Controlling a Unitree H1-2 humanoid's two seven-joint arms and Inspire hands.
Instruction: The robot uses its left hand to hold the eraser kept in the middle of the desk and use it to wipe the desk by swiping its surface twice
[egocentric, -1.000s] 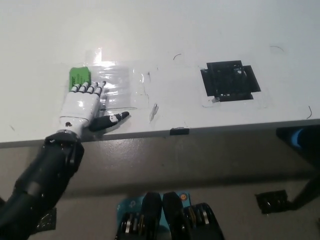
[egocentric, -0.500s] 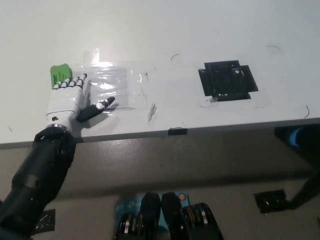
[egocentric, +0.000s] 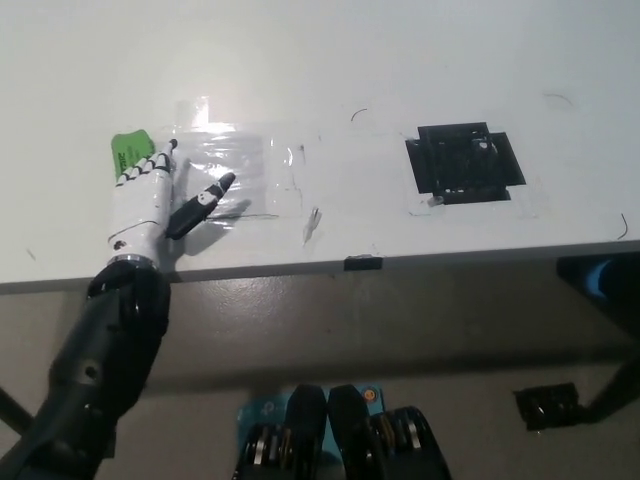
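Head view: left hand (egocentric: 145, 200) lies flat on the white bench (egocentric: 330, 60) near its front-left edge, fingers (egocentric: 140, 168) stretched and close together, resting on the near edge of the green eraser (egocentric: 128, 151), thumb splayed out to the right. It presses down on the eraser instead of wrapping it, so I read this as pinned under the fingertips, not a true grip. Eraser sits at the far left of the swipe zone, just left of a clear taped sheet (egocentric: 235, 170) that covers the bench there. Step looks like mid-swipe, at the left end of a stroke; can't tell which of the two swipes this is. Next move likely calls for dragging the eraser back right across the sheet with steady downward pressure so it does not slip out from under the fingers. A black taped square (egocentric: 464, 162) sits well to the right, apart from the hand, not in the stroke path unless the sweep runs long. Small pen marks are scattered on the bench. Sheet's raised tape edges could snag the eraser. Right hand is out of view.
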